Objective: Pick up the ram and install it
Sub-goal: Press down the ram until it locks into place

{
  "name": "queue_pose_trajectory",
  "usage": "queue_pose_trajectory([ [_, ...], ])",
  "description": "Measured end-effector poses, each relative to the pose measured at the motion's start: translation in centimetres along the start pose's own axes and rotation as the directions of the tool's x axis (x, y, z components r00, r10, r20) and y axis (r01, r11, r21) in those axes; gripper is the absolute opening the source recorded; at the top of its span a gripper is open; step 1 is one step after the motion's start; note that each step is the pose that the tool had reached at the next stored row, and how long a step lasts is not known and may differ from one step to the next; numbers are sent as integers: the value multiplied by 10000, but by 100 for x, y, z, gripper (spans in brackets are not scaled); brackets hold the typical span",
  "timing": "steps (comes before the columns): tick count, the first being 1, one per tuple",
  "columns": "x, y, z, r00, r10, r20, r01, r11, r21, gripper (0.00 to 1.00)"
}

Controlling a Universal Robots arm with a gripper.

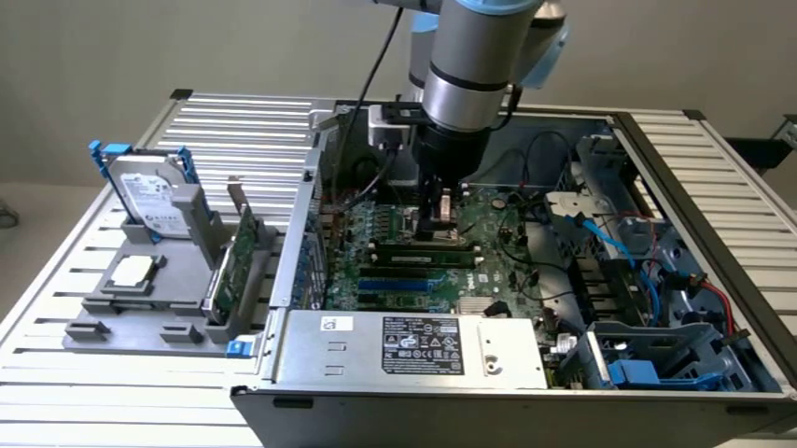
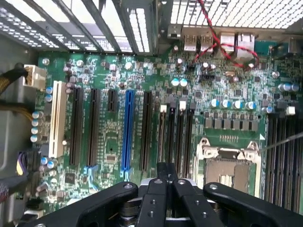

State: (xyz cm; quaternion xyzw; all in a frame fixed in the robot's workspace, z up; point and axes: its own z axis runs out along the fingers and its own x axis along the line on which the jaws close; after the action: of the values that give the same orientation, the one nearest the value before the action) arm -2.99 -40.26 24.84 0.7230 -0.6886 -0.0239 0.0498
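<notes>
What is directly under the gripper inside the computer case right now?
Under the shut gripper lies the green motherboard inside the open computer case: black slots, one blue slot and the empty processor socket. The gripper's body covers the board directly beneath it.

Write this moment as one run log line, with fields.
end effector: shut, holding nothing | position: above green motherboard inside open computer case | long dark-green ram stick: lying in motherboard slot
</notes>
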Motion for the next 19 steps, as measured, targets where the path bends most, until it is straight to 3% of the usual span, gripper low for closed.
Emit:
queue_pose_trajectory([
  [2, 5, -88, -11, 10000, -1, 9, 1, 10000, -31, 11],
  [6, 10, -201, -22, 10000, -6, 13, 6, 10000, -34, 11],
  [19, 10, -274, 81, 10000, -12, 10, 12, 10000, 5, 11],
])
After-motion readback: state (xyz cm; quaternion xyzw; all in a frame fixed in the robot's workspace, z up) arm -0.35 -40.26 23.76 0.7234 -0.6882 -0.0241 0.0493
